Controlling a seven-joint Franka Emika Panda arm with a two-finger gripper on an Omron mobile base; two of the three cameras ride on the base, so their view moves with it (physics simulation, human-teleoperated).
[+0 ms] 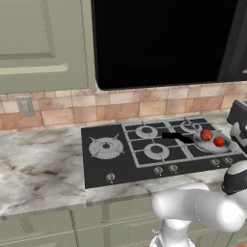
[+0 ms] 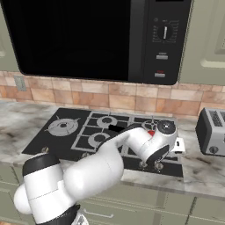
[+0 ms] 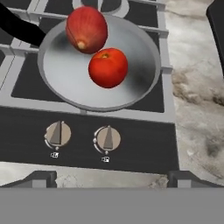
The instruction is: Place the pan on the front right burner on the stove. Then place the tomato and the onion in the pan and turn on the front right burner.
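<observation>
Shiny round pan (image 3: 70, 83) cradles glossy tomato (image 3: 108, 68) and matte onion (image 3: 86, 29) on the grated stove (image 3: 144, 144); tool (image 3: 112, 177) spread wide, empty.

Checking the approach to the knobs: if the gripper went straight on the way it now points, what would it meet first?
Probably the stove's black glass front by the two knobs, just short of the pan; the open gripper aims there, though depth is unclear.

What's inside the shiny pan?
The pan holds a tomato and a red onion, touching each other. The burner beneath is covered by the pan, so it can't be seen.
</observation>
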